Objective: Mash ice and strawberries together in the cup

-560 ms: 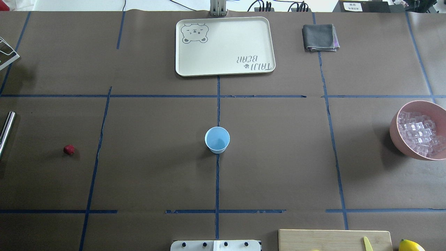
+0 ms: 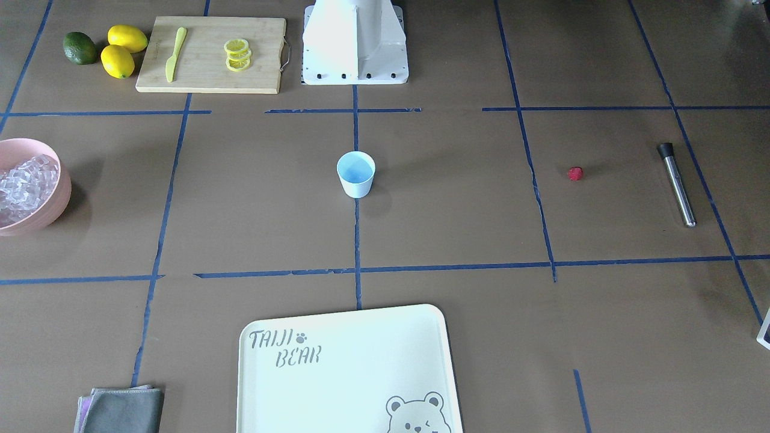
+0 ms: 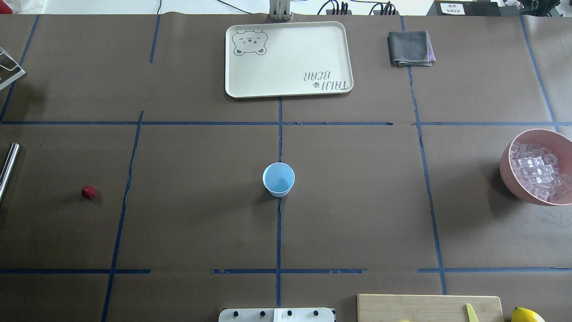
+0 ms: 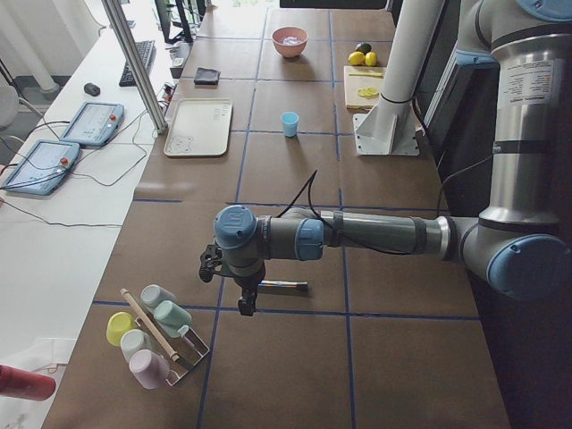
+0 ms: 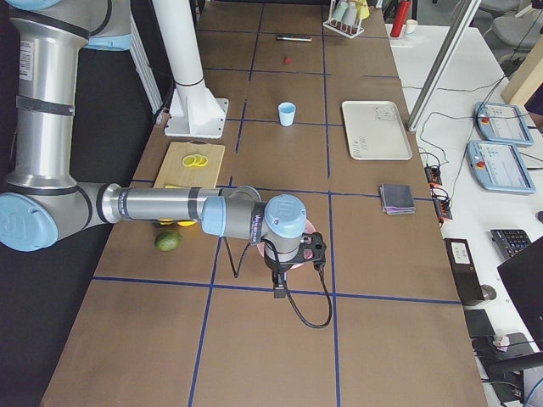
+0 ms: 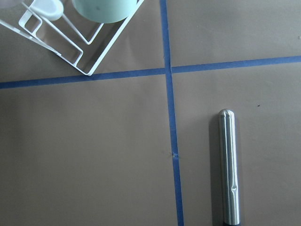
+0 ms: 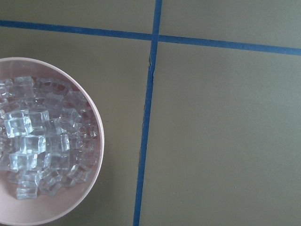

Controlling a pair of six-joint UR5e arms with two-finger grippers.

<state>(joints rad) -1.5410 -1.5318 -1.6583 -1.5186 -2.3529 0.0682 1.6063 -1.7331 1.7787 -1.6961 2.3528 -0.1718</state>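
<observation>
The light-blue cup (image 3: 278, 179) stands upright and empty at the table's centre; it also shows in the front view (image 2: 355, 174). The red strawberry (image 3: 88, 192) lies alone on the left part of the table. The ice (image 3: 536, 172) fills a pink bowl (image 3: 506, 174) at the right edge, seen close in the right wrist view (image 7: 42, 150). My left gripper (image 4: 243, 304) hangs over a steel muddler (image 6: 229, 169). My right gripper (image 5: 278, 288) hangs by the bowl. I cannot tell whether either is open or shut.
A cream tray (image 3: 288, 58) and a folded grey cloth (image 3: 410, 48) lie at the far side. A cutting board (image 2: 210, 54) with lemon slices and a yellow knife, two lemons and a green fruit sit by the robot base. A wire cup rack (image 4: 156, 331) stands near the left gripper.
</observation>
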